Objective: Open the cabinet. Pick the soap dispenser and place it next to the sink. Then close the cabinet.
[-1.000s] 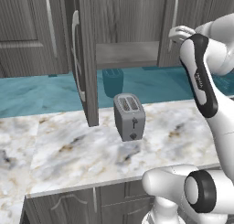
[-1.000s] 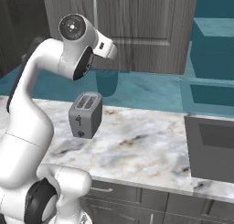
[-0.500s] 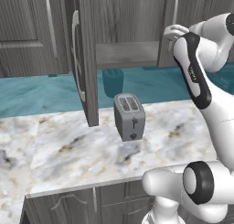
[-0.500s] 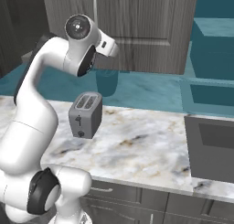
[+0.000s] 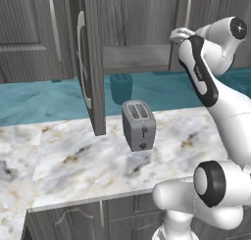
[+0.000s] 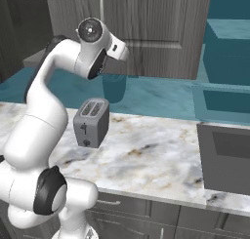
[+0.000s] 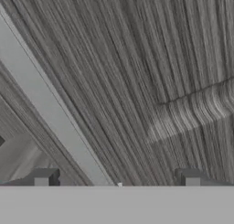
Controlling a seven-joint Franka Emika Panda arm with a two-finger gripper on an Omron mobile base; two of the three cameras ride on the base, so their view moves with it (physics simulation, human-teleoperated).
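Two small dark fingers [image 7: 43, 177] stand spread wide apart in the hand view, released and holding nothing, with the silver bar handle [image 7: 50, 113] of the cabinet [image 5: 147, 28] running between them against the wood-grain door. The left door [image 5: 90, 62] hangs open. A grey toaster [image 5: 139, 125] sits on the marble bench [image 5: 73, 165]. The sink [image 6: 227, 157] lies well to the right.

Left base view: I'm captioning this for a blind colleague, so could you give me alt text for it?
A white robot arm reaches up toward the right-hand door of a dark grey wall cabinet, whose left door stands swung open. Below, a grey two-slot toaster stands on a marble worktop before a teal backsplash.
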